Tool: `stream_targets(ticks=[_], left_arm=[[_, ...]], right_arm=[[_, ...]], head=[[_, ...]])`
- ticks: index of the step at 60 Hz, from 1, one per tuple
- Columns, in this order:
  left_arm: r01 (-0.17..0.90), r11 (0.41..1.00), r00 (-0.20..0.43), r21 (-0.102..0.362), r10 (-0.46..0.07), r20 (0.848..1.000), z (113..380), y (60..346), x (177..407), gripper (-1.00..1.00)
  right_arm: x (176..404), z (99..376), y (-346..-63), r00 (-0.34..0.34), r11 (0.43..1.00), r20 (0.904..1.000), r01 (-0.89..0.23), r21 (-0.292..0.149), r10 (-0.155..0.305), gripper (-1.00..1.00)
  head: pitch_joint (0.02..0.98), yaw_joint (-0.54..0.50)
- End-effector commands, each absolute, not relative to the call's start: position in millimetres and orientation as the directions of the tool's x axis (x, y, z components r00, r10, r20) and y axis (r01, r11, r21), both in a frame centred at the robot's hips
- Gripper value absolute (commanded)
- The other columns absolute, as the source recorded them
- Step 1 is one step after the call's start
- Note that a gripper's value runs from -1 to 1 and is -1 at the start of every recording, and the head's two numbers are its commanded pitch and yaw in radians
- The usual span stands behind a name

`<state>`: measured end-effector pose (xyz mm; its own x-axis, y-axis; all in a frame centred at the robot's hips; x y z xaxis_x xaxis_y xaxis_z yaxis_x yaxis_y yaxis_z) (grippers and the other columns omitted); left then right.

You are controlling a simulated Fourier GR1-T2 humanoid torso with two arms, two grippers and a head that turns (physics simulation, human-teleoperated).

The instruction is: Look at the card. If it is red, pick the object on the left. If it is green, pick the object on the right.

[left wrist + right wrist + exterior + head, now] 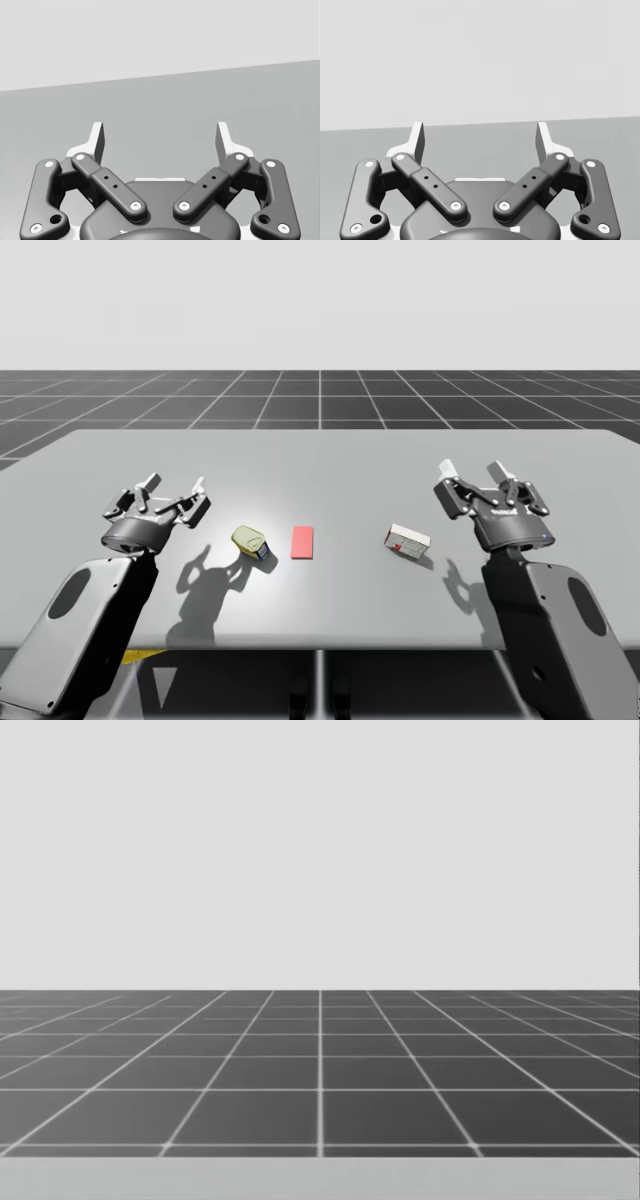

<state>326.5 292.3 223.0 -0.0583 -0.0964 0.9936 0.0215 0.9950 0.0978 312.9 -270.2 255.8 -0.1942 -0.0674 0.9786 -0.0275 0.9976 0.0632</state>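
On our table (330, 455) the card (302, 541) lies flat near the middle. The can (252, 542) sits just beside it on its left, and the box (408, 541) lies farther off on its right, the three forming a row across the table. Our left gripper (176, 483) hangs left of the can, our right gripper (471, 471) right of the box, each touching nothing.

red card (302, 541) flat, centre | yellowish can (252, 542) left | white box (408, 541) right
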Motion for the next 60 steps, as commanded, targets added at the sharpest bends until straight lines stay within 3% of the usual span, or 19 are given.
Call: stream_targets(ticks=[1, 5, 14, 35, 60], left_arm=[[0.021, 0.995, -0.057, 0.101, -0.100, 0.993, 222.6, 292.4, 326.4, -1.00], [0.022, 0.995, -0.056, 0.102, -0.101, 0.993, 222.3, 292.3, 326.3, -1.00], [0.023, 0.995, -0.055, 0.101, -0.100, 0.993, 221.7, 292.5, 326.4, -1.00], [0.030, 0.993, -0.052, 0.114, -0.112, 0.992, 220.1, 292.3, 328.1, -1.00], [0.040, 0.991, -0.058, 0.126, -0.124, 0.991, 220.1, 291.1, 329.9, -1.00]], right_arm=[[312.8, 253.1, -269.2, -0.218, 0.998, 0.9745, 0.022, 0.061, -0.055, -1.00], [312.7, 254.4, -269.6, -0.202, 0.997, 0.9764, -0.018, 0.075, -0.077, -1.00], [315.8, 253.3, -271.9, -0.175, 0.998, 0.9823, -0.016, 0.066, -0.068, -1.00], [319.2, 249.7, -271.8, -0.142, 0.998, 0.9881, 0.006, 0.061, -0.059, -1.00], [320.5, 250.4, -273.1, -0.152, 0.999, 0.9877, 0.025, 0.040, -0.036, -1.00]], head=[[0.083, 0.00], [0.091, 0.00], [0.153, 0.00], [0.469, 0.01], [0.757, 0.02]])
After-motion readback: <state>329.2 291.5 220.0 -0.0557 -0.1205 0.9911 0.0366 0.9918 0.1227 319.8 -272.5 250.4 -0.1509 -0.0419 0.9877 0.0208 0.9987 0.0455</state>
